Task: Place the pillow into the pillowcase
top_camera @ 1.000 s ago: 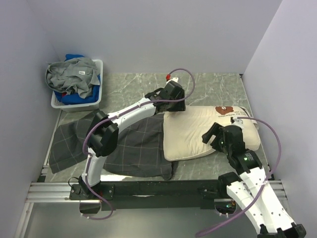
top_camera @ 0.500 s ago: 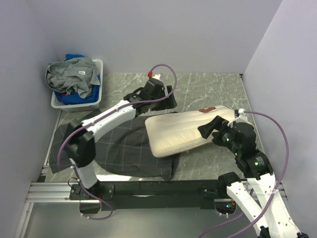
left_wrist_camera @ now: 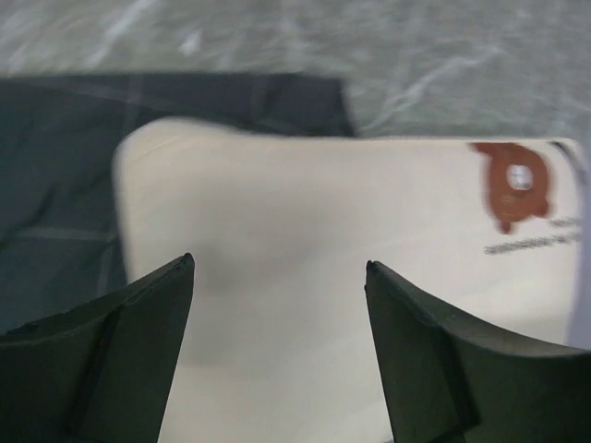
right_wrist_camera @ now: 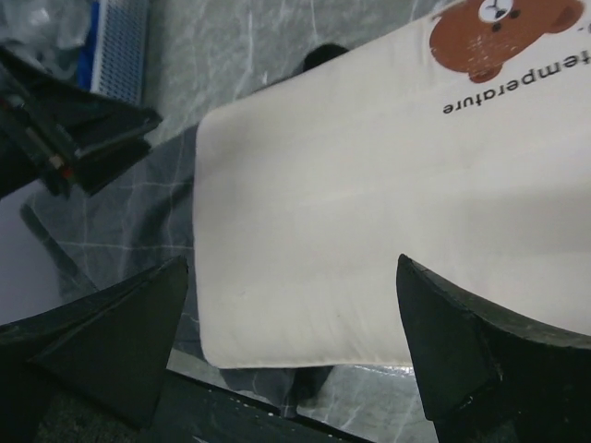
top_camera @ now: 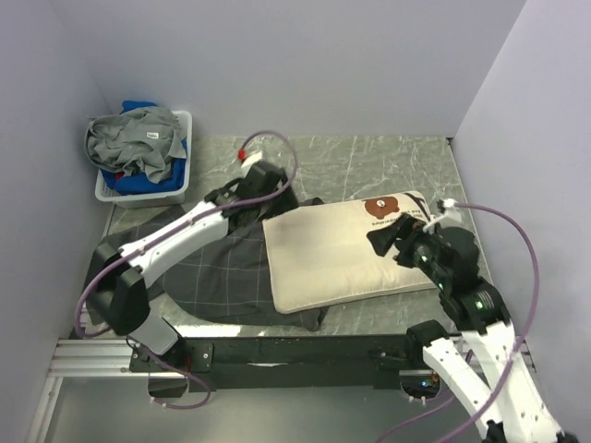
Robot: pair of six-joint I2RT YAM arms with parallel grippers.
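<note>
**My fingers (left_wrist_camera: 120, 351) spread apart above the uncovered pillow (top_camera: 332, 263)**

My left gripper (left_wrist_camera: 277, 268) and right gripper (right_wrist_camera: 291, 263) both stood with jaws wide, gripping nothing. The cream pillow lay flat outside the pillowcase (top_camera: 212, 268). Its plain end overlapped the dark checked cloth, and its bear end rested on the grey-green marbled table (top_camera: 388, 161). A white basket (top_camera: 143, 197) of clothes sat in the far left corner. Pale lilac walls (top_camera: 277, 65) enclosed the space.
</note>
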